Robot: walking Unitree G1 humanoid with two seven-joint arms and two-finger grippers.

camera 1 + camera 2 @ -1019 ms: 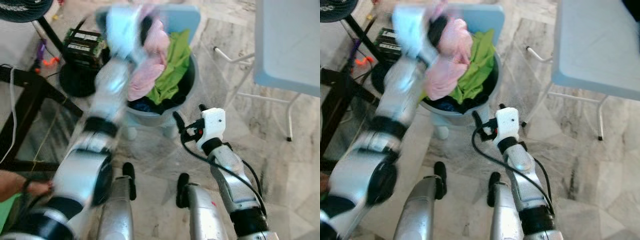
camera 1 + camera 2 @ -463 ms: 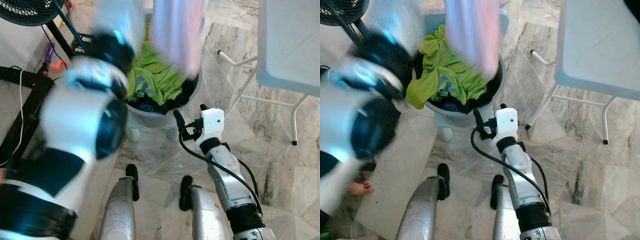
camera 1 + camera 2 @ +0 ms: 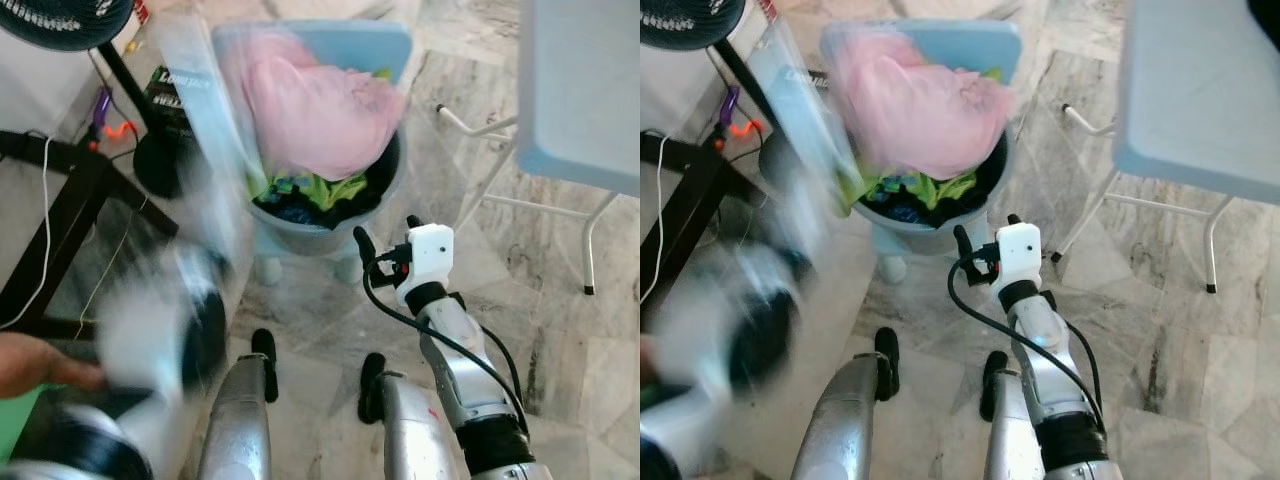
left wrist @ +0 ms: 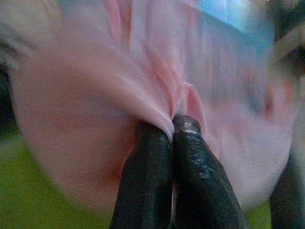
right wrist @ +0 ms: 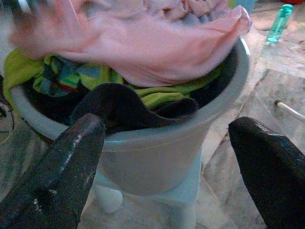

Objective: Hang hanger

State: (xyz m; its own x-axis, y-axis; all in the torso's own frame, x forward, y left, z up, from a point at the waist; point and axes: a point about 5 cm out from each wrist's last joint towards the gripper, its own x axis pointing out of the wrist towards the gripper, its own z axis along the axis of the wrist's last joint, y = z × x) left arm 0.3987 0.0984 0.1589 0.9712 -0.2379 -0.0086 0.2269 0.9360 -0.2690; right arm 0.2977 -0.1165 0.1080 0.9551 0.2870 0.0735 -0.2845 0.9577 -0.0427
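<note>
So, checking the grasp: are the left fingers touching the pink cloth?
Touching. The left wrist view shows the left gripper's fingers shut on a fold of pink cloth.

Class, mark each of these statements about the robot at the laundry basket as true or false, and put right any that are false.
1. The left gripper is shut on the pink garment. True.
2. The right gripper holds the green garment. False: its fingers are spread apart with nothing between them, in front of the laundry basket.
3. The pink garment lies on the floor beside the basket. False: it is over the top of the basket, above the green garment and dark clothes.
4. A folding table stands on the robot's right of the basket. True.
5. A person's foot shows at the left edge of the head view. True.
</note>
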